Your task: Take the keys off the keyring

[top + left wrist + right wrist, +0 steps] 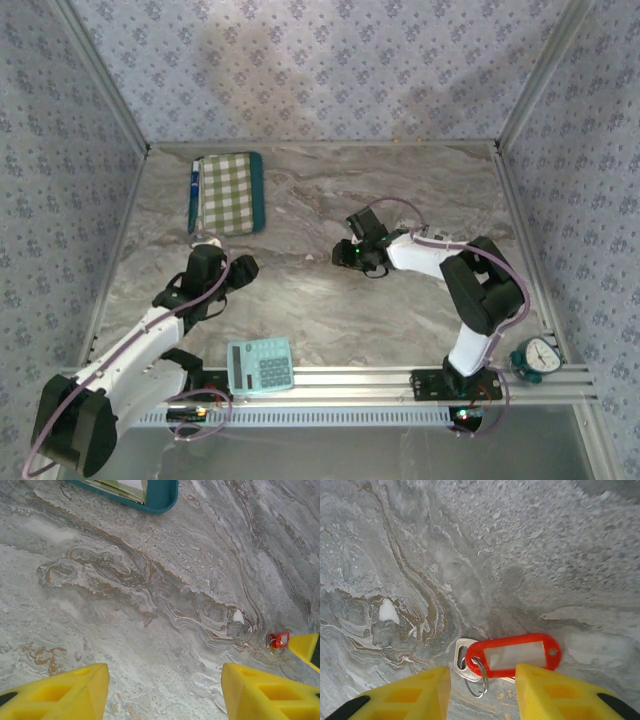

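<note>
red plastic is the easiest thing to find: a red tag with a clear window lies flat on the grey marble table. from under one end pokes the silver head of the keys; how many there are i cannot tell. the keyring, a thin wire loop, threads through both and lies on the table just beside them. the bunch sits near the middle of the table, well apart from the checked pouch at the back and the calculator at the near edge.

the right gripper is low over the bunch with its yellow fingers apart, one on each side of the keyring. the tag's lower edge is just at one finger, and nothing is pinched between them. i judge it stands this way so that closing would trap the ring or the tag's end and pin the bunch down.

the left gripper hovers over bare table, fingers wide apart and nothing in them, with the tag showing small off to its right. that leaves it free to come across and take a key while the other arm holds the ring.

the keys are not yet off, so the job looks barely begun. a thin ring lying flat will likely be hard to get a finger under.
</note>
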Controlling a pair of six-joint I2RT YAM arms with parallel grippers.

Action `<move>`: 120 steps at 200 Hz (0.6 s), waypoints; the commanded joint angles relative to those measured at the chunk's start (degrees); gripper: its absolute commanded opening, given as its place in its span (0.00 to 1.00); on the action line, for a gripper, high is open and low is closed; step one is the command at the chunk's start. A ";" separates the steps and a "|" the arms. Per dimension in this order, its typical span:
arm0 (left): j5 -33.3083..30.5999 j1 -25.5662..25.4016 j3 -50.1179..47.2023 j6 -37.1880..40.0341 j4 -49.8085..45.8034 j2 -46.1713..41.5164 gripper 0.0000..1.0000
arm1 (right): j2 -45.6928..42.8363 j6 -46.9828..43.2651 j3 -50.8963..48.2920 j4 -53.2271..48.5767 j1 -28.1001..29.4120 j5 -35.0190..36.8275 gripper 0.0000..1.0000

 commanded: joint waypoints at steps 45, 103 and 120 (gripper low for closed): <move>-1.43 -0.71 -0.60 -1.71 0.99 -1.95 0.63 | 3.22 1.29 3.08 -2.08 0.61 1.18 0.30; -1.92 -0.80 -1.95 -2.58 0.27 -3.67 0.63 | 3.01 0.97 4.36 -5.07 2.27 4.12 0.24; -2.07 -0.81 -2.11 -2.72 0.03 -4.44 0.63 | 2.34 1.23 4.85 -6.47 2.99 6.13 0.24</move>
